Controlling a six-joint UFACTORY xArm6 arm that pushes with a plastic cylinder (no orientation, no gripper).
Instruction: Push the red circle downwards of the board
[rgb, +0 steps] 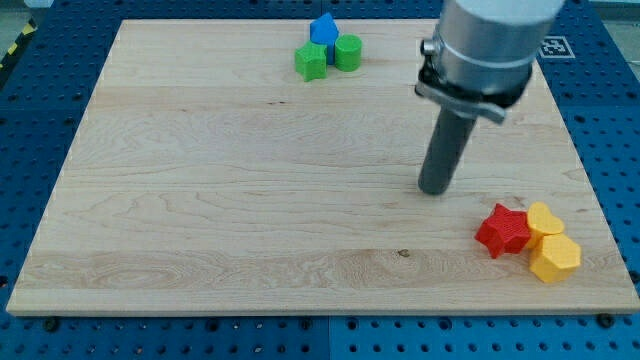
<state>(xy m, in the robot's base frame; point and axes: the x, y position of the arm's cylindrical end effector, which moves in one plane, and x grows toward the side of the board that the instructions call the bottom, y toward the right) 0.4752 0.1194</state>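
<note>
Wooden board (250, 200): my tip (435, 190), holding nothing, stands above-left of the red block (502, 229).

pale wooden bench (220, 200) rests on blue perforated base (30, 120); fiducial marker (553, 46) at the view's top right.

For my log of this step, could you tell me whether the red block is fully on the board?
Yes, fully on: the red block lies inside the board near its lower right corner, touching two yellow blocks; my tip is up-left, apart.

The arm's grey housing (490, 45) is cut off at the view's top.
</note>
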